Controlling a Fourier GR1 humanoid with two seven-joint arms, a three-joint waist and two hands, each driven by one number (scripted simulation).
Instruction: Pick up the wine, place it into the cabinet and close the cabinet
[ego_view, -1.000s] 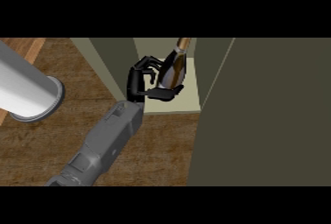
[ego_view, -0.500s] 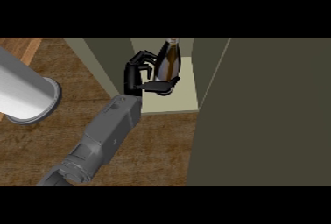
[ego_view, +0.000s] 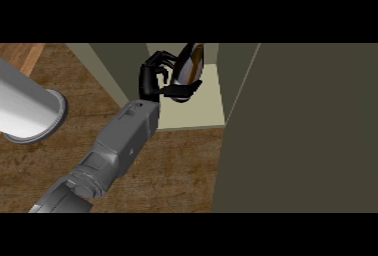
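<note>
The wine bottle, dark with a pale side, stands tilted over the cabinet's light shelf floor. My left hand is shut on it, fingers curled round its left side and the thumb under its lower end. The grey forearm runs up from the lower left into the cabinet opening. The bottle's base is hidden by the thumb, so I cannot tell whether it touches the shelf. My right hand does not show.
The open cabinet door fills the right side as a broad olive panel. The cabinet's left wall stands beside the hand. A big grey cylinder lies over the wooden counter at the left.
The left hand has carried the bottle left and deeper into the cabinet. The bottle stands a little more upright than before.
</note>
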